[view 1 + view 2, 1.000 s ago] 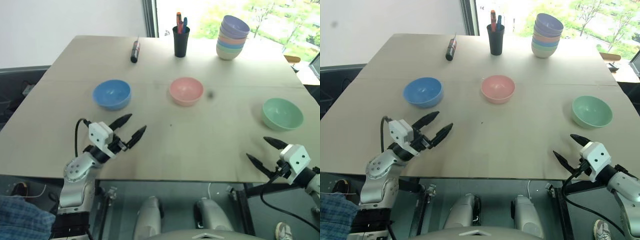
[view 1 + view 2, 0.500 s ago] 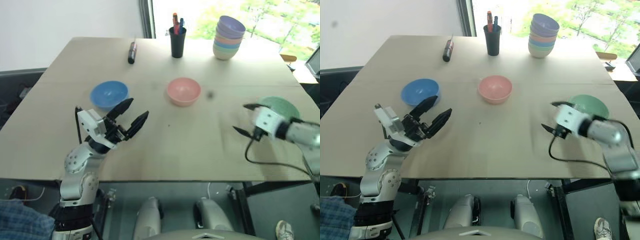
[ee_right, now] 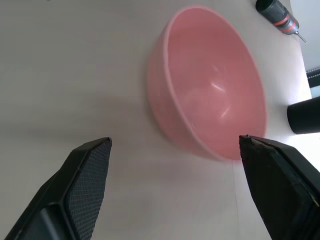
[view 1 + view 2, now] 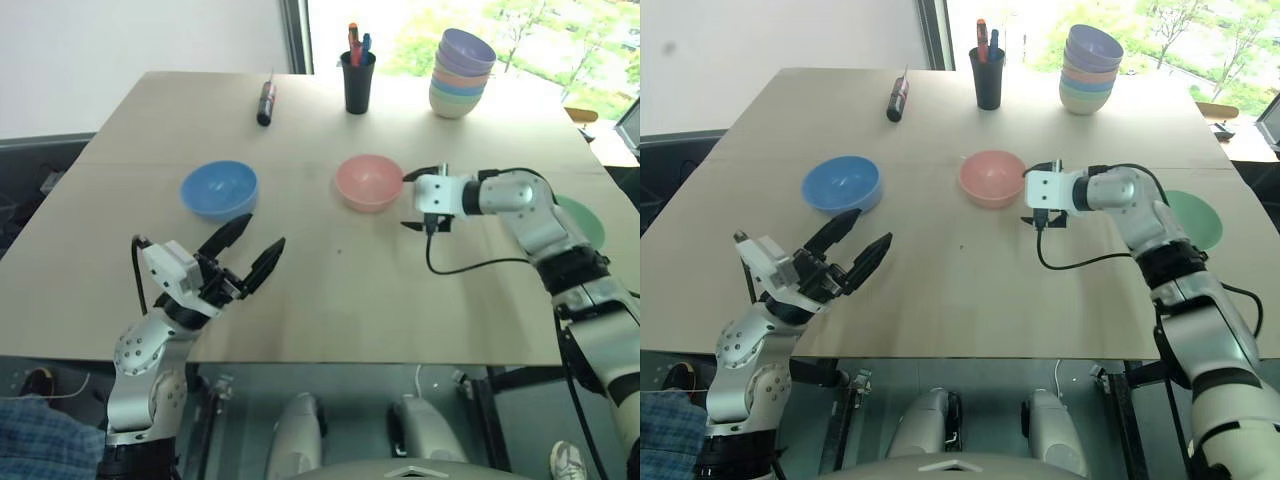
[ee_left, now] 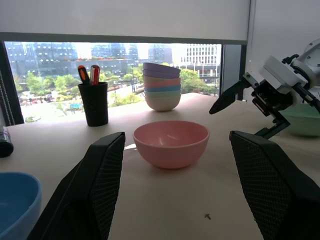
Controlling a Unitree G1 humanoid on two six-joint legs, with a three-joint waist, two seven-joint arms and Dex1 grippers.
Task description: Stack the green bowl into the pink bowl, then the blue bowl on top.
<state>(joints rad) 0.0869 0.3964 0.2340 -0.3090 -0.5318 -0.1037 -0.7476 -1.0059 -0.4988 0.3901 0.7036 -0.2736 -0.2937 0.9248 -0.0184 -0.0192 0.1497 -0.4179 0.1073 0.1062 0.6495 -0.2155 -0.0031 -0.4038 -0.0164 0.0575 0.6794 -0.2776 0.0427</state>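
The pink bowl [image 4: 369, 182] sits mid-table, upright and empty. Left of it stands the blue bowl [image 4: 219, 189]. The green bowl [image 4: 585, 222] is at the right edge, partly hidden behind my right forearm. My right gripper [image 4: 412, 201] hovers just right of the pink bowl [image 3: 215, 110], open and holding nothing, its fingers [image 3: 86, 176] spread less wide than the bowl. My left gripper [image 4: 264, 231] is open and empty over the near left of the table, in front of the blue bowl, pointing toward the pink bowl [image 5: 171, 143].
A tall stack of pastel bowls [image 4: 462, 72] stands at the back right. A black pen cup [image 4: 360, 80] is at the back centre, and a screwdriver [image 4: 268, 102] lies to its left. The table's near edge [image 4: 340, 360] runs just behind my left gripper.
My right arm swung from the near right edge, past the green bowl, over to the pink bowl's right side. The left gripper drew back and up slightly, still open.
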